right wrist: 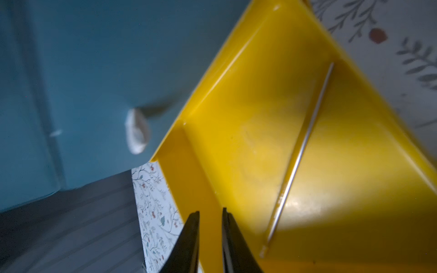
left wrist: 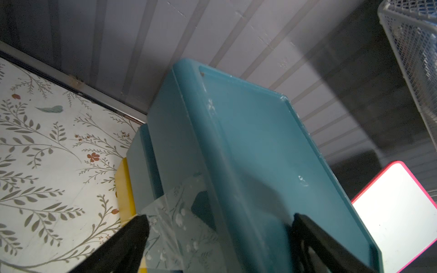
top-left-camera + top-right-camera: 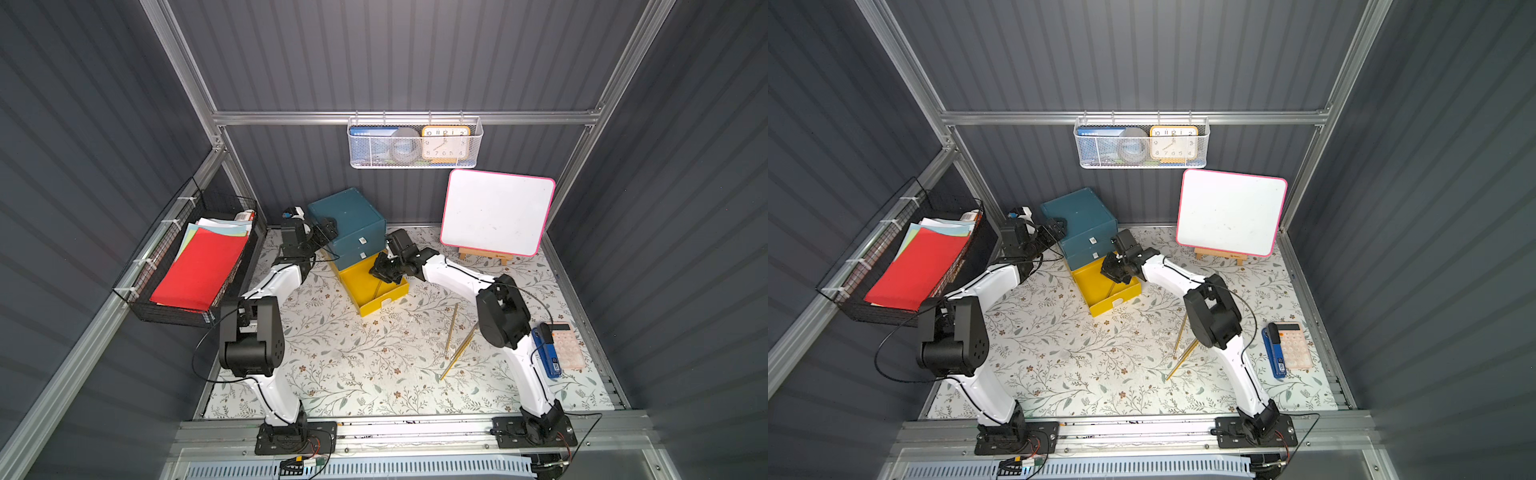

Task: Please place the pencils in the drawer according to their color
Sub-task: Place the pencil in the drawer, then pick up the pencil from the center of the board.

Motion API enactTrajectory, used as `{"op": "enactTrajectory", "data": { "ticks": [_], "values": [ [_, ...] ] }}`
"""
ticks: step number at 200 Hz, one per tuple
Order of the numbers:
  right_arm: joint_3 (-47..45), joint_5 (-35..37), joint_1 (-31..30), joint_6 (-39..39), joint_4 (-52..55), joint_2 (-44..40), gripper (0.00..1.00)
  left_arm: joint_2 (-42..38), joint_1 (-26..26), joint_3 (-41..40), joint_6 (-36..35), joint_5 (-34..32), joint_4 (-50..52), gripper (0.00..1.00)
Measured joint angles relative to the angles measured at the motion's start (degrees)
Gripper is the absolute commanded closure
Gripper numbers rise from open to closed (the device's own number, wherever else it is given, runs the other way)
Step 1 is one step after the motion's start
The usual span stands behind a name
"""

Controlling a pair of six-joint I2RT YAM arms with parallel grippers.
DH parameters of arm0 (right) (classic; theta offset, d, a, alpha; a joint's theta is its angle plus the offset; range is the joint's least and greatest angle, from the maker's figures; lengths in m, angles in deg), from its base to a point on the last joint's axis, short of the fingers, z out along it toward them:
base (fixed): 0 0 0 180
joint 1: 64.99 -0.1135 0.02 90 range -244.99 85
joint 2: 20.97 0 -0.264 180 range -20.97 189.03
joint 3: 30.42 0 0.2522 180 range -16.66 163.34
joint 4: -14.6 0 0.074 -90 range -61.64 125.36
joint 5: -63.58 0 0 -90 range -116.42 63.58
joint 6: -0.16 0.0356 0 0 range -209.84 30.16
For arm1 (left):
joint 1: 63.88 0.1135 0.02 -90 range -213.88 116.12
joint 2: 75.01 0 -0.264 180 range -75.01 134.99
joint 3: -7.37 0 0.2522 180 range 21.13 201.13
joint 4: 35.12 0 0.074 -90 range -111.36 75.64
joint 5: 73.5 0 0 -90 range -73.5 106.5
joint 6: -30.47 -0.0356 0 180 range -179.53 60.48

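Note:
A teal cabinet stands at the back of the table, its yellow bottom drawer pulled out. One gold-yellow pencil lies slantwise on the drawer floor. My right gripper hovers over the drawer's back corner, open by a narrow gap with nothing in it; both top views show it above the drawer. More gold-yellow pencils lie loose on the table by the right arm. My left gripper is open wide, its fingers straddling the cabinet's upper left edge.
A pink-edged whiteboard leans on an easel at the back right. A calculator and a blue stapler lie at the right edge. A black wire basket of paper hangs on the left wall, a white mesh basket on the back rail.

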Motion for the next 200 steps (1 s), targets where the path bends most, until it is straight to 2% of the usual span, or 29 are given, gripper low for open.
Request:
{"op": "enactTrajectory", "data": {
  "ticks": [41,73,139,200],
  "values": [
    [-10.3,3.0,0.2,-1.6,-0.4,-14.8,0.73,0.0,0.0,0.0,0.0,0.0,0.0,0.0],
    [-19.6,7.0,1.5,-3.3,2.3,-21.5,0.69,0.0,0.0,0.0,0.0,0.0,0.0,0.0],
    [-33.7,17.8,4.3,-5.2,13.8,-25.9,0.69,0.0,0.0,-0.1,0.0,0.2,-0.3,0.0],
    [-42.5,22.6,5.6,-5.3,17.7,-27.8,0.69,0.0,0.0,-0.1,0.0,0.2,-0.3,0.0]
  ]
}}
